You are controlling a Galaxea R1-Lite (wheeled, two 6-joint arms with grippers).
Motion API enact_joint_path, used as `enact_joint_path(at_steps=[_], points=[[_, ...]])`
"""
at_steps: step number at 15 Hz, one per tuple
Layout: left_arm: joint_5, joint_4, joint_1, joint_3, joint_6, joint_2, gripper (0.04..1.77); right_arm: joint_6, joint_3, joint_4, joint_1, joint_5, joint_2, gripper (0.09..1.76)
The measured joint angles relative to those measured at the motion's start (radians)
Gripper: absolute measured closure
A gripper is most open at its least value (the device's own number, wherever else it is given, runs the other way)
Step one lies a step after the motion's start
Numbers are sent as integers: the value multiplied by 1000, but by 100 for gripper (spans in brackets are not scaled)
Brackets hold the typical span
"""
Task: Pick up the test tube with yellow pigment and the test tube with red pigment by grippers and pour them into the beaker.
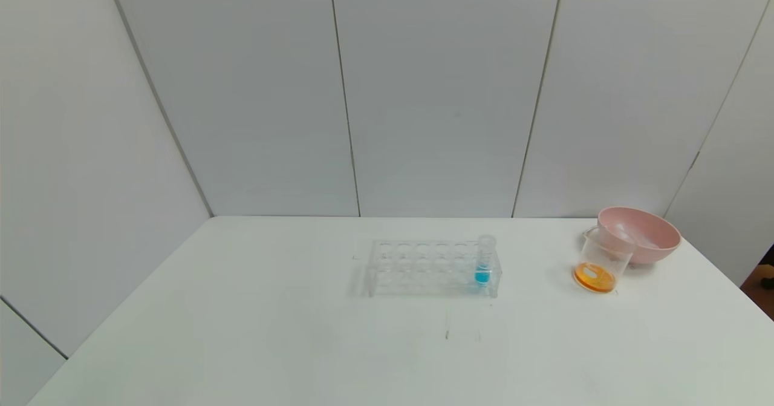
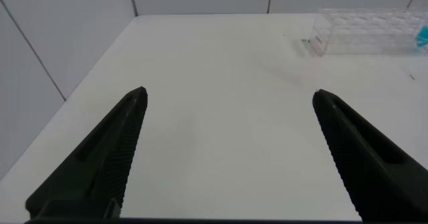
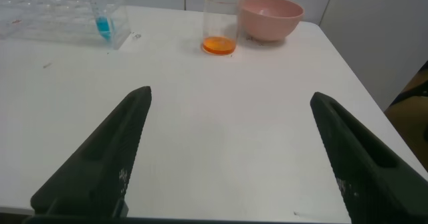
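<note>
So here's your table [image 1: 254,333] right now: the clear tube rack [image 1: 432,268] sits about mid-table, and the only tube standing in it is the one with blue liquid [image 1: 483,267], upright in the hole at the rack's right end. The beaker [image 1: 598,262] is off to the right, upright, right in front of the pink bowl [image 1: 640,234] and looking like it touches it or nearly so. There's a shallow layer of orange liquid [image 1: 595,276] at the bottom of the beaker.

You won't spot either of your arms from the head camera. Your left gripper [image 2: 227,154] hangs over bare table on the left side, fingers spread wide with nothing between them; the rack is well off beyond it. Your right gripper [image 3: 231,154] is the same story, fingers wide apart and holding nothing, over the table's right part, with the beaker and bowl farther ahead of it.

The yellow and red test tubes don't turn up in any of your views.
</note>
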Motion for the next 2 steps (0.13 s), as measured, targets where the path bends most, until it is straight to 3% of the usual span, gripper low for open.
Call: enact_joint_path(at_steps=[2], points=[[0, 0, 0, 0, 0, 0, 5, -1, 2, 0, 0, 0, -2, 15]])
